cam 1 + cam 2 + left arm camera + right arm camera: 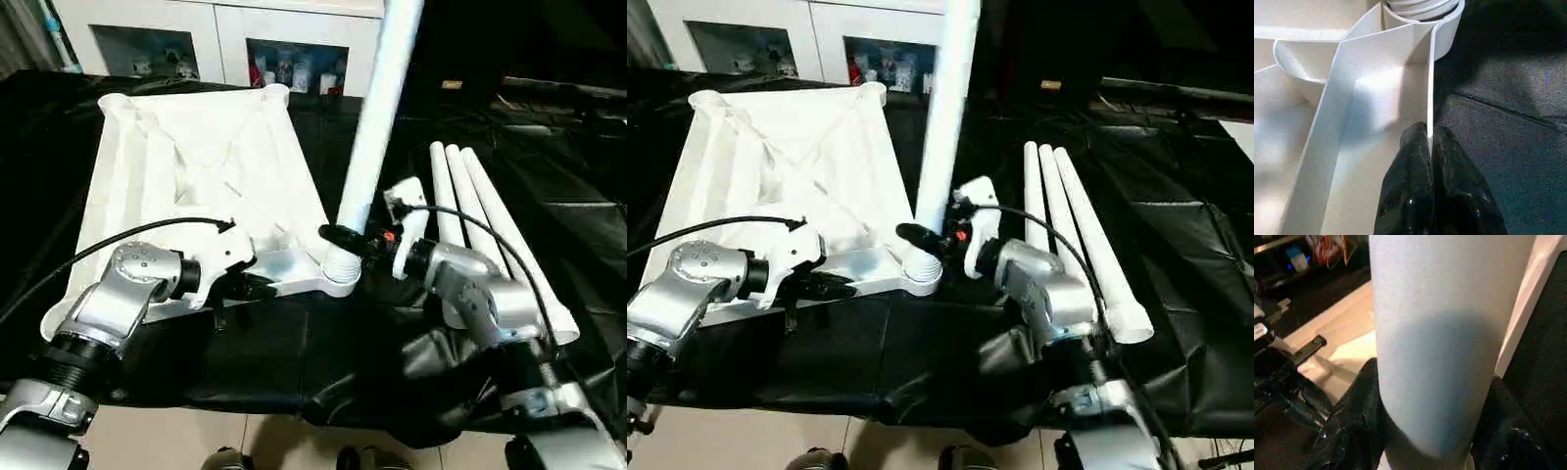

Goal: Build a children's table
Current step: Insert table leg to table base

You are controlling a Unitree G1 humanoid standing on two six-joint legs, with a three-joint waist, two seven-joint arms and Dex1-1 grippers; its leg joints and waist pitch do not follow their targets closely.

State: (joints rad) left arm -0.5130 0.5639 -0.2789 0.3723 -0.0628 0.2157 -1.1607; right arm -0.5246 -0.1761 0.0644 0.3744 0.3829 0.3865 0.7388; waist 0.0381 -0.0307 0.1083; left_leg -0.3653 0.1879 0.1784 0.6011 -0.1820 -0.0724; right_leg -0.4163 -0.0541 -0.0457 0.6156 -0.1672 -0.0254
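Item 1, lower left of frame: left gripper (235, 286), black fingers (1415, 196) pinched narrow on the near edge wall of the tabletop (196, 166), steadying it.

Item 2, lower centre: right gripper (338, 238), fingers clamped either side of 1 upright leg (377, 108) just above its ribbed base. That base sits in the near corner socket (338, 279); how deep it has gone in cannot be told.

Item 3, centre right: 3 spare legs (480, 215), lying side by side on the black cloth (265, 362), beside the right forearm, well apart from the tabletop.

Item 4, centre to upper left: the tabletop lies ribbed side up, 3 sockets apparently unfilled.

Item 5, top: white cabinet (225, 34) behind.

Risk: the leg leans slightly; pressing it down off-axis could jam it in the socket or lever the tabletop up against the left grip. Opening the right fingers before it seats could let it topple.
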